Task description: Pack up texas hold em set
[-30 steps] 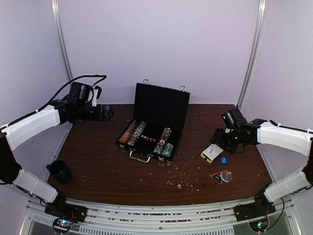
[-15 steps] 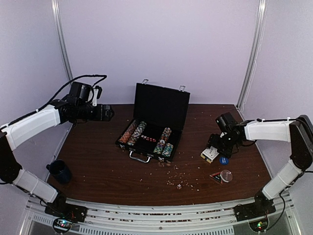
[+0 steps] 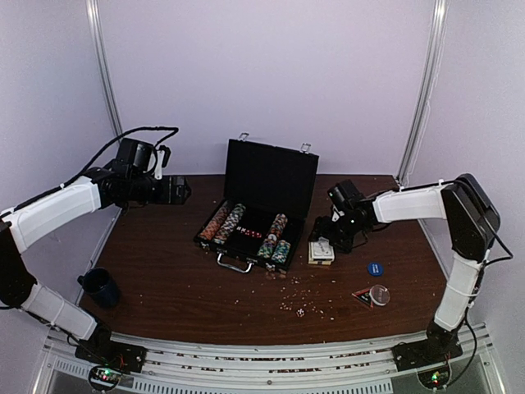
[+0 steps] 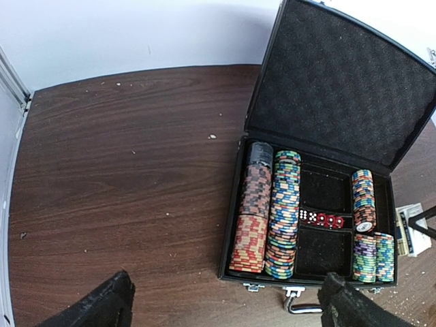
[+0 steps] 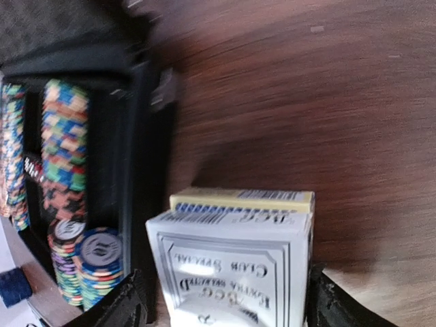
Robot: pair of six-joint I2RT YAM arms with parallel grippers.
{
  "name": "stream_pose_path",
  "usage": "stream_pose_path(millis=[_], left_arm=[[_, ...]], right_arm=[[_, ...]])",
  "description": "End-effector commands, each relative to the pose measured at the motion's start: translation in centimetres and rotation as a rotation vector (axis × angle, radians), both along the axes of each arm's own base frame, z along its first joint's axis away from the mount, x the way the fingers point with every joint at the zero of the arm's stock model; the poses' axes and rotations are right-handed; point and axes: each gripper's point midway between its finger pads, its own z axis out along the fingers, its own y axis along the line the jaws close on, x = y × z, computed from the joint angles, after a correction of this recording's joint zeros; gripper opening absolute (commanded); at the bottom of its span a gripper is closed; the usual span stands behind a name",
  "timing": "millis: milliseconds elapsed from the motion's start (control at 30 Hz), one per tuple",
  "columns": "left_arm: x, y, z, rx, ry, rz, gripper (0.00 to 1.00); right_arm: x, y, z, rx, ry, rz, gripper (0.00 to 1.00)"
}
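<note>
the black case [image 3: 271, 176] sits open at mid-table with its lid upright, chip rows [image 4: 283, 204] and red dice [image 4: 321, 219] in its tray. just beside its right edge the card deck box [image 5: 231, 262] rests on the table [image 3: 164, 271], gripped by the right gripper [image 5: 225, 300], spread wide with a finger against each side. the left gripper [image 3: 180, 190] hangs wide apart and empty above the table's far left. a blue round button [image 3: 375, 268] lies near the box's right.

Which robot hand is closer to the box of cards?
Right. The right end effector is at the card deck box, a finger on each side, beside the open case. The left end effector hovers far off past the case's other side.
</note>
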Motion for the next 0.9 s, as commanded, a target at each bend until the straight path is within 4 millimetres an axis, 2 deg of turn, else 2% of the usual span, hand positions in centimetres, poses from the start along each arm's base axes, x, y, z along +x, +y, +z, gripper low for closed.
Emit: stream_pose_path(millis=[0, 200, 333, 533, 733, 867], left_arm=[[0.6, 0.2, 1.2, -0.009, -0.038, 0.021, 0.98], [0.6, 0.2, 1.1, -0.003, -0.041, 0.023, 0.98], [0.7, 0.1, 1.0, -0.013, -0.042, 0.019, 0.98], [0.8, -0.2, 0.9, -0.021, -0.038, 0.013, 0.98], [0.3, 0.0, 1.0, -0.039, -0.038, 0.026, 0.98], [0.0, 0.2, 0.6, -0.050, -0.031, 0.037, 0.98]], right_arm=[[0.3, 1.7, 1.9, -0.018, -0.043, 0.044, 0.79], [0.8, -1.8, 5.1, -0.189, -0.109, -0.004, 0.83], [0.1, -2.7, 6.3, -0.284, -0.107, 0.028, 0.83], [-1.2, -0.2, 6.8, -0.296, -0.103, 0.088, 0.80], [-1.5, 1.6, 4.9, -0.372, -0.070, 0.127, 0.79], [-1.1, 3.1, 4.6, -0.401, -0.077, 0.166, 0.77]])
